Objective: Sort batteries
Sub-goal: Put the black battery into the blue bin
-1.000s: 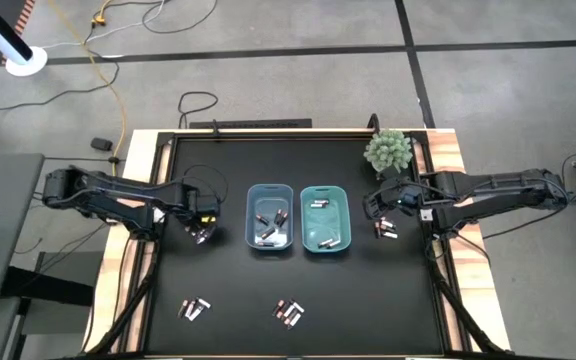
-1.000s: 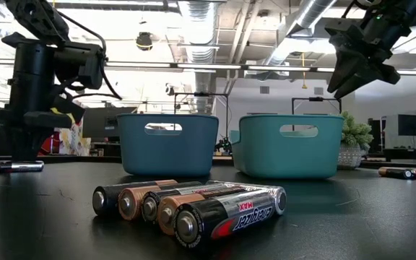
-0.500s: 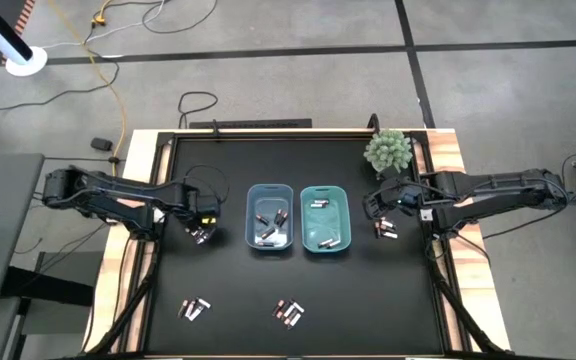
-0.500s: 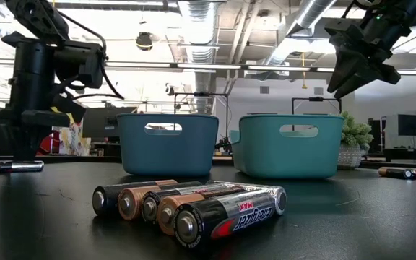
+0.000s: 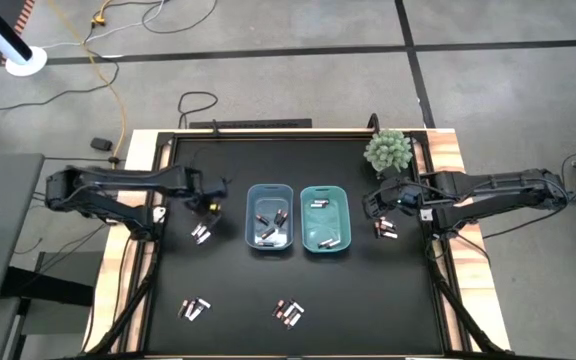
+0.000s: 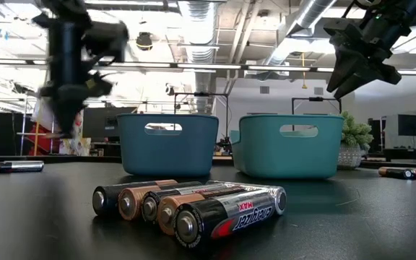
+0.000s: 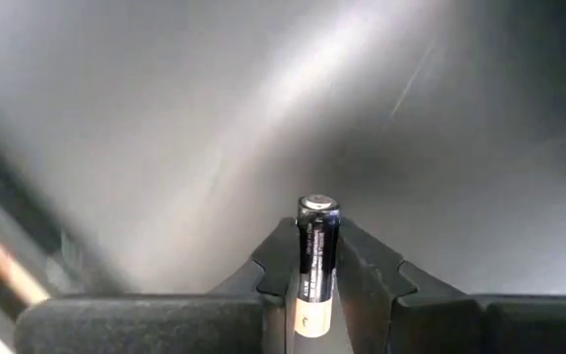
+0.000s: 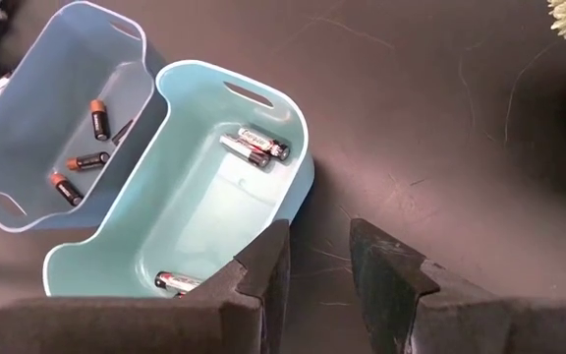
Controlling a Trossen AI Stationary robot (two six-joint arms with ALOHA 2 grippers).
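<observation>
Two bins sit side by side at mid-table: blue bin (image 5: 269,217) and teal bin (image 5: 325,218), both already holding a few cells. Landmark for all positions below: the blue bin.

Left gripper (image 5: 210,202) — raised off the table, on the blue bin's side away from the teal bin, near its upper corner. Fingers clamped on one battery (image 7: 314,265), dark body, gold-coloured lower end, standing upright between the pads; flat metal cap on top.

Loose batteries on the mat: a small pair (image 5: 200,232) just beside the blue bin under the left arm; a group of five (image 6: 193,206) closest to the low camera, in front of the blue bin; another small cluster (image 5: 195,308) further toward the table's left front corner; two more (image 5: 385,229) beyond the teal bin.

Right gripper (image 5: 377,203) — hovering beyond the teal bin, well apart from the blue bin. Fingers part-way apart, nothing between them.
</observation>
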